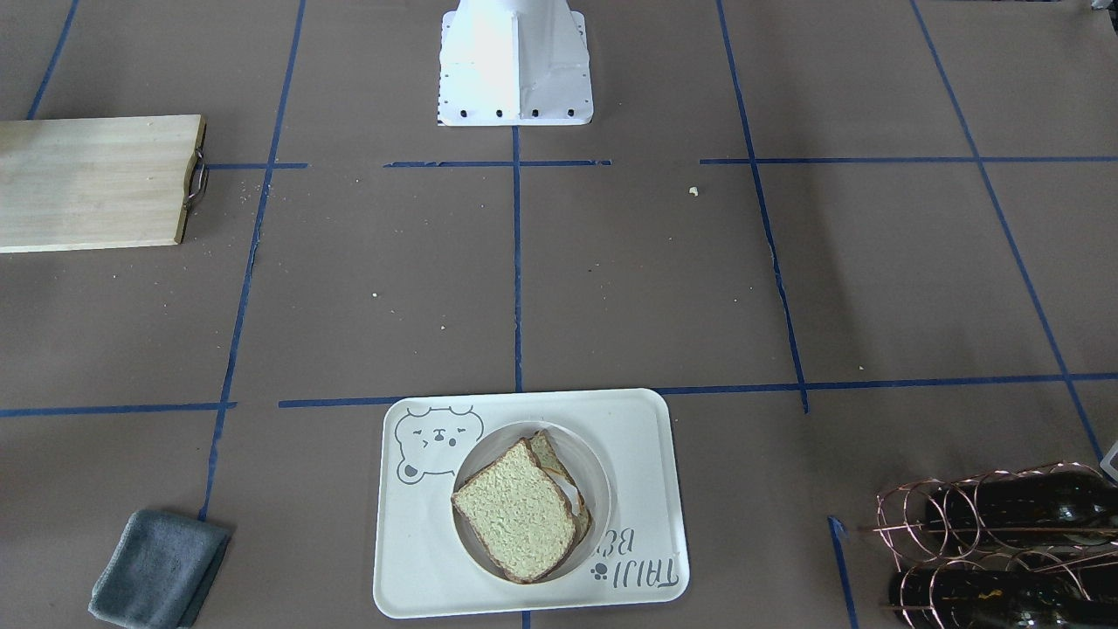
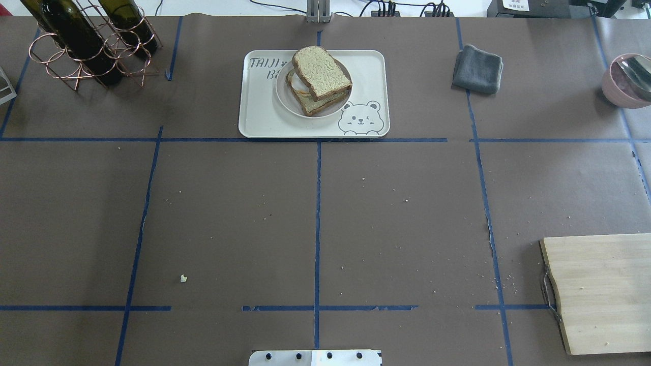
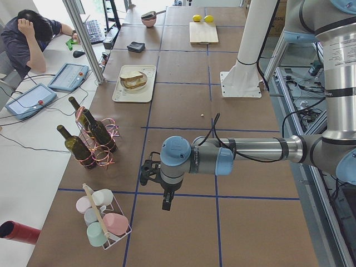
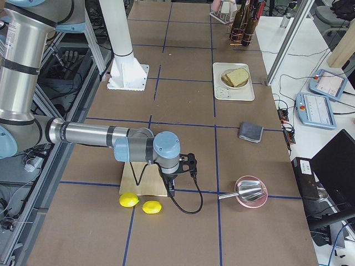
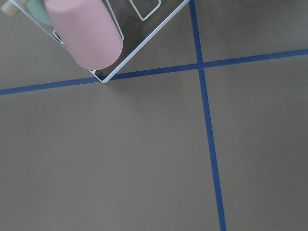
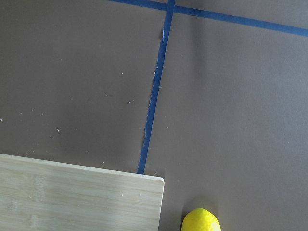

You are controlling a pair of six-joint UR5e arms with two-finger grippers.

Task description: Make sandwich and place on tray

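Tan crusted sandwich (image 2: pixel 321 71) is sitting on cream plastic tray (image 2: pixel 264 118) at twelve o'clock, seemingly finished; my left gripper (image 3: pixel 146 173), right gripper (image 4: pixel 191 164): both are empty, but I cannot tell whether they are open or closed.

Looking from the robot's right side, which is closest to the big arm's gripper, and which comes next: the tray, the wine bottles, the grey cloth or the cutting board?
1. The cutting board, just beside the right gripper, on the robot's side.
2. The grey cloth, further along, near the operators' edge.
3. The tray holding the sandwich, beyond the cloth.
4. The wine bottles, at the table's far end.
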